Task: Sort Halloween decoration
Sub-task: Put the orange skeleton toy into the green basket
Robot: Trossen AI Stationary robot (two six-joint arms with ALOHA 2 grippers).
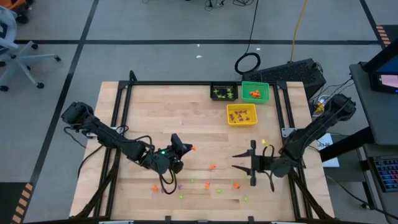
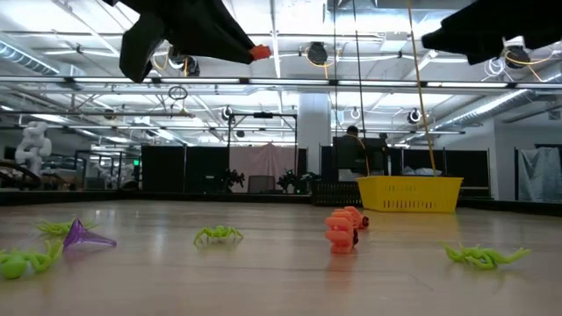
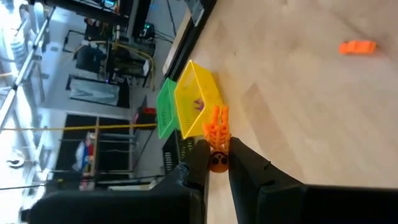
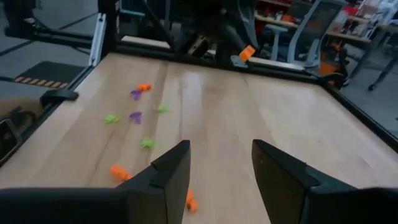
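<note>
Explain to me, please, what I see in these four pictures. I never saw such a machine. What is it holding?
This is a robot with two dark arms at a wooden table. One picture looks down from above, one looks level across the table top, and two come from cameras on the arms' wrists. The left gripper, raised above the table, is shut on a small orange trinket. The right gripper is open and holds nothing. Tiny orange, purple and light-green trinkets lie scattered near the front edge, for example a purple one. At the far side stand three small bins: the black bin, the green bin and the yellow bin, each already with trinkets inside.
</note>
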